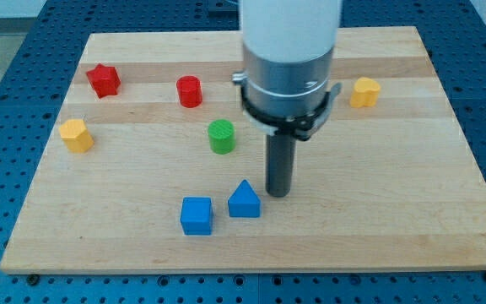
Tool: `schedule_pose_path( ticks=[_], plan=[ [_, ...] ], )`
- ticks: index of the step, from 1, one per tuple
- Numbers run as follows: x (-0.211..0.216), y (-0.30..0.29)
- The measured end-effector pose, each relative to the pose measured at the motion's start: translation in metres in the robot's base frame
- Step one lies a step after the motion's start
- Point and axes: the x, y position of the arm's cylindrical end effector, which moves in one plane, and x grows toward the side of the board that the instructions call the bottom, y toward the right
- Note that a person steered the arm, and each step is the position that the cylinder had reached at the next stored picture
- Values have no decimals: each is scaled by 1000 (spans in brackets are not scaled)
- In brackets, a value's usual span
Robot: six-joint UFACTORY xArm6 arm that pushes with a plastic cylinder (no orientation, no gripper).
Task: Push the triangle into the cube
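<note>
Our end effector is bare rod, nothing held; my tip [278, 194] just right of blue triangle [244, 200], contact uncertain from this angle. Blue triangle sits near blue cube [197, 215], small gap left; we judge push nearly done. Count on tabletop [412, 219]: two blue, two red, two yellow, one green.
</note>
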Motion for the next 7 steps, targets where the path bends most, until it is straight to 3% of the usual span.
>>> schedule_pose_path(
  ticks=[2,4,7],
  plan=[
    [19,-34],
    [-11,-34],
    [20,-52]
  ],
)
